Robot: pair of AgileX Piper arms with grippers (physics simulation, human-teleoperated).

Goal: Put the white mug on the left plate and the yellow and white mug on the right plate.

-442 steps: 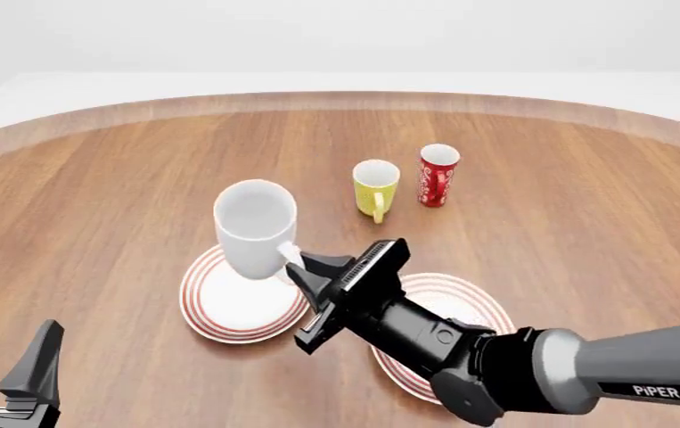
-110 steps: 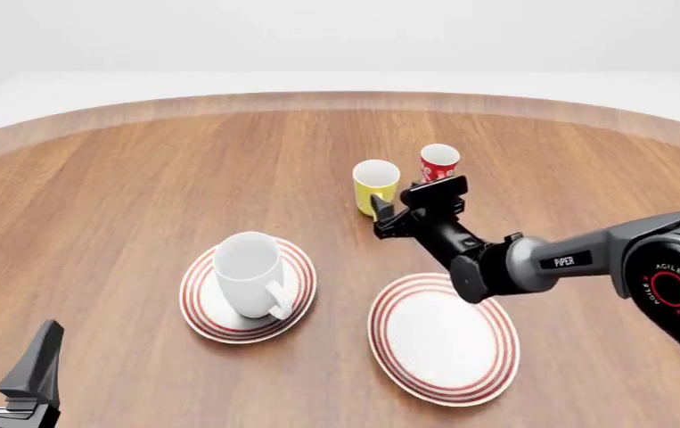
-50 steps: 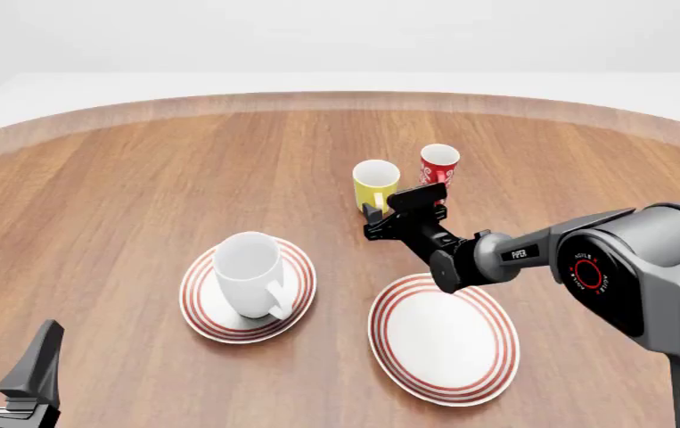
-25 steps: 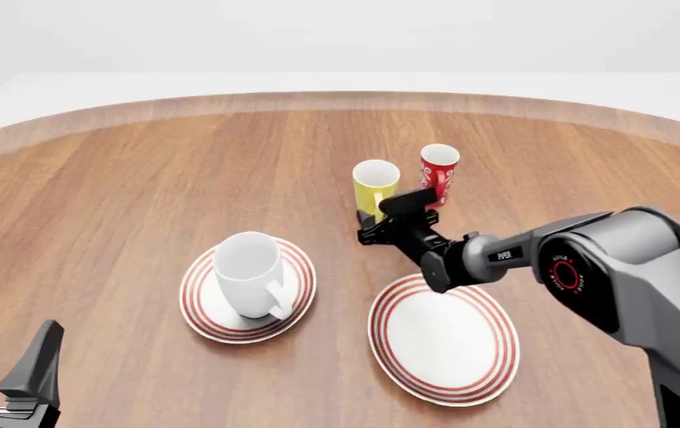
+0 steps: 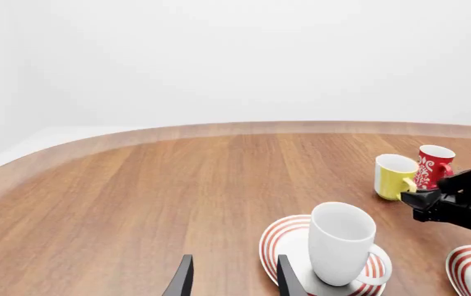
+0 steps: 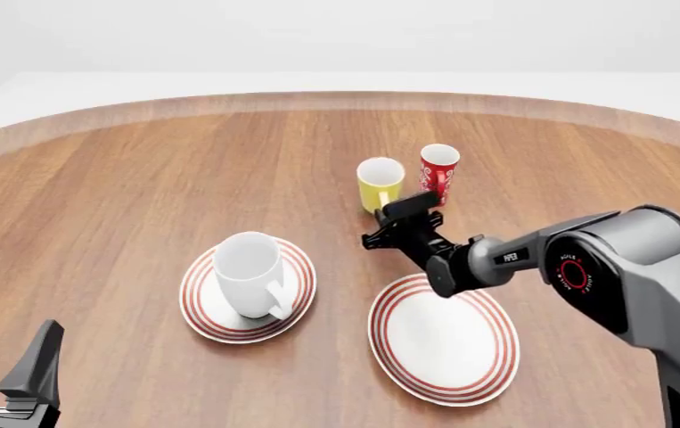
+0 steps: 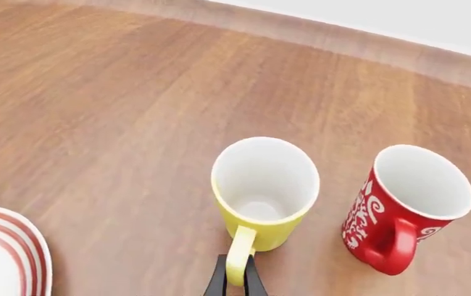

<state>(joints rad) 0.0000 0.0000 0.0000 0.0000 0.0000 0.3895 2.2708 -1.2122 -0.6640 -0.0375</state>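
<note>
Right gripper pinches yellow and white mug's loop handle.

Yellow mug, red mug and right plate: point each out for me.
yellow mug (image 7: pixel 262 188), right wrist view, on its outer wall below the rim.
red mug (image 7: pixel 379 231), right wrist view, on its patterned side.
right plate (image 6: pixel 435 337), front view, on its bare white centre.

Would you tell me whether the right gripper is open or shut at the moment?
Shut: the right wrist view shows the right gripper with its fingers clamped on the handle of the yellow and white mug.
</note>
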